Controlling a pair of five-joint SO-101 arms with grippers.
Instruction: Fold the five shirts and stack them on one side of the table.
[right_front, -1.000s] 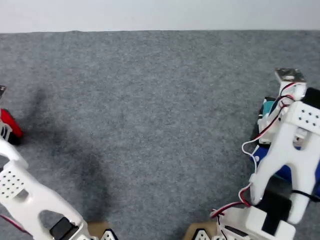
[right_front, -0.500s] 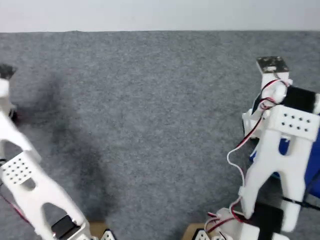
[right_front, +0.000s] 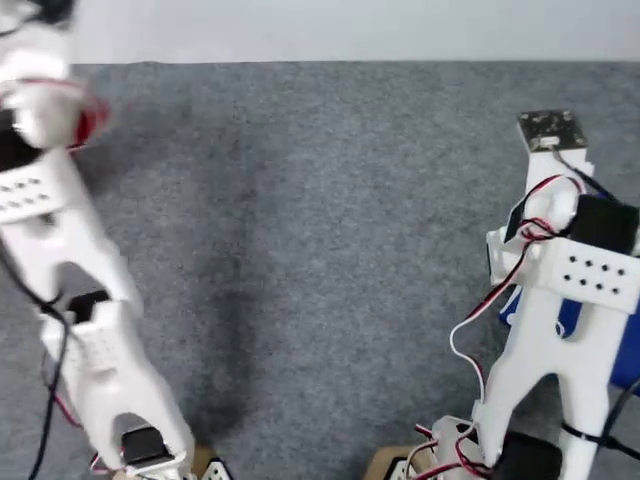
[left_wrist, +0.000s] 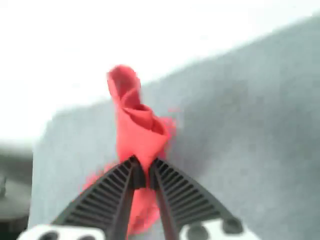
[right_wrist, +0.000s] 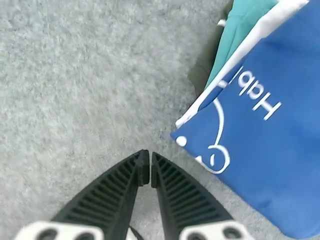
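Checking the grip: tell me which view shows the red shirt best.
Left wrist view: the red shirt is bunched, pinched in the left gripper. The high view catches a red sliver beside that arm; the right wrist view looks at a blue shirt.

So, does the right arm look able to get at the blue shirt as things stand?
Probably yes: the right pincer, shut and empty, is just beside the blue shirt, with bare grey mat between them and nothing lying over the shirt.
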